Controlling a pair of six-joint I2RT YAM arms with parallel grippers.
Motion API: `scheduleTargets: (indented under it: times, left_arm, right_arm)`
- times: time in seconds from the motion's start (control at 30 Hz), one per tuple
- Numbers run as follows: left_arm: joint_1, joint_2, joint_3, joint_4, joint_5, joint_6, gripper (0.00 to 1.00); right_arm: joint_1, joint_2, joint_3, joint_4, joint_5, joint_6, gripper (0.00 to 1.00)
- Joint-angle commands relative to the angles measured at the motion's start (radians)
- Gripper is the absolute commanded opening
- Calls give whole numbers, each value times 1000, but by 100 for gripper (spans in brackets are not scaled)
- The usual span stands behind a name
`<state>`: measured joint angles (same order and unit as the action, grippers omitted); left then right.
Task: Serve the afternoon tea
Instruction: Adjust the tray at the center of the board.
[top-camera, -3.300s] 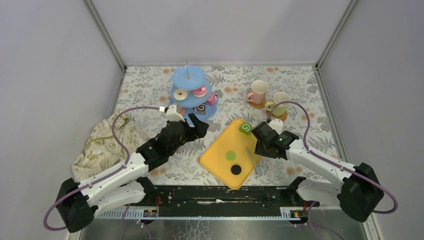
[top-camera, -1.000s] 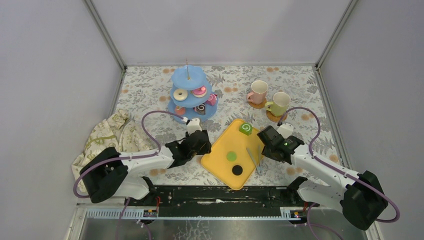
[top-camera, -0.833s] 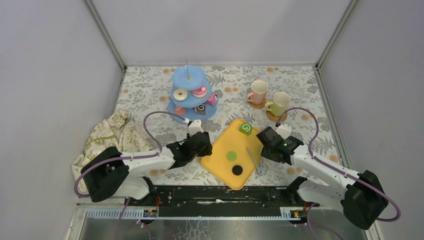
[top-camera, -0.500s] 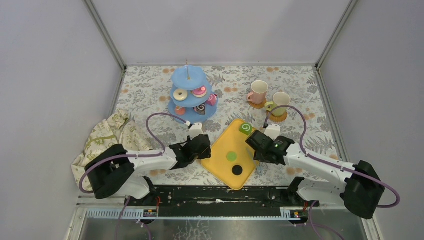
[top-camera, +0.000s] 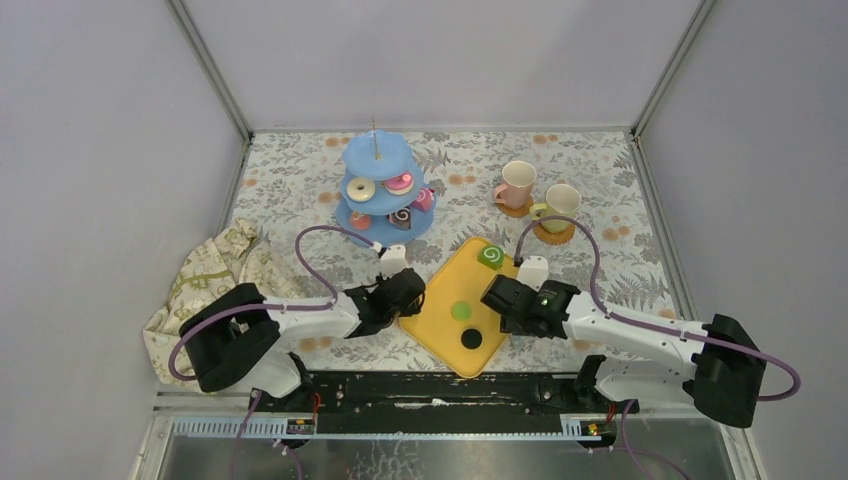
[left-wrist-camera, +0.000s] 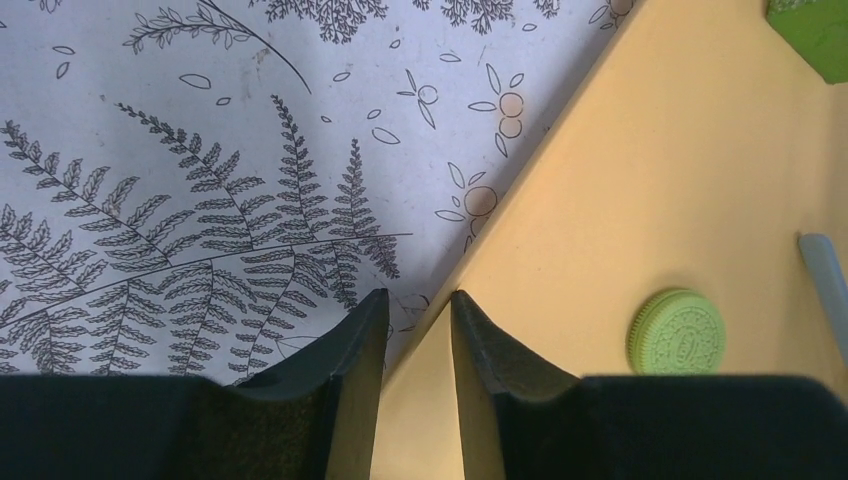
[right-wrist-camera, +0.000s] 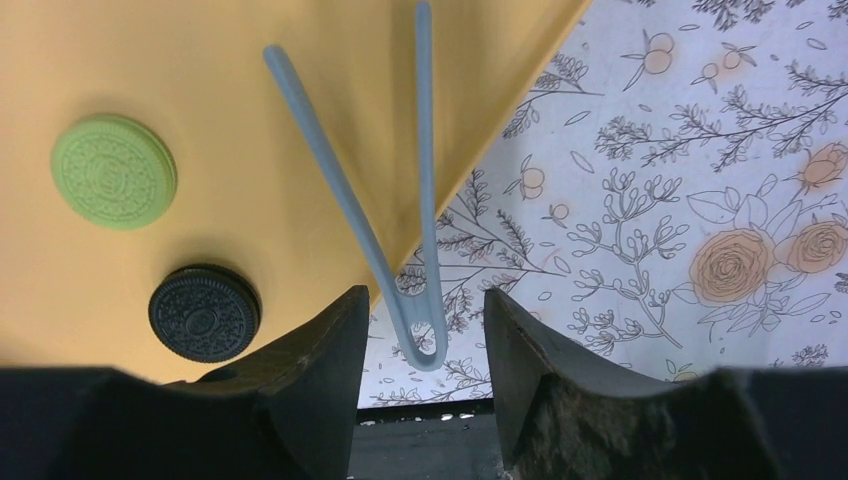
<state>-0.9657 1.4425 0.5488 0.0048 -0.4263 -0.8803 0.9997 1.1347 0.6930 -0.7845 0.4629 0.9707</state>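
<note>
My left gripper (top-camera: 408, 300) (left-wrist-camera: 417, 297) is low at the yellow tray's (top-camera: 440, 285) left corner. Its jaws stand narrow, closing on the tray's rim (left-wrist-camera: 520, 190). On the tray lie a green swirl pastry (top-camera: 491, 257), a green cookie (top-camera: 461, 311) (right-wrist-camera: 113, 171) and a black cookie (top-camera: 471, 339) (right-wrist-camera: 204, 312). My right gripper (top-camera: 500, 305) (right-wrist-camera: 425, 300) is open at the tray's right edge, astride the bent end of pale blue tongs (right-wrist-camera: 350, 210). The light-blue stand (top-camera: 378, 190) holds several pastries. The pink mug (top-camera: 518, 184) and green mug (top-camera: 560, 207) stand at the back right.
A beige printed cloth (top-camera: 215, 280) lies crumpled at the left. The tongs' bend overhangs the tray onto the floral tablecloth (right-wrist-camera: 650, 200). The black rail (top-camera: 430, 385) of the arm bases runs along the near edge. Grey walls close in the table.
The left jaws have narrowed onto the tray's corner. The right gripper has slid nearer, over the tongs, and its jaws have widened.
</note>
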Motion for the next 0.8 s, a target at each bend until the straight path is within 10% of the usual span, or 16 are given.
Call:
scheduleTargets:
  times: [0.0,0.77]
  left_arm:
    - [-5,36,1,-39,-61,-11,35]
    - [8,103,116,-69,-169,64,34]
  right_arm:
    - [40,17,16,-15,51,37,53]
    - [95,96,-5,74,70,-3,61]
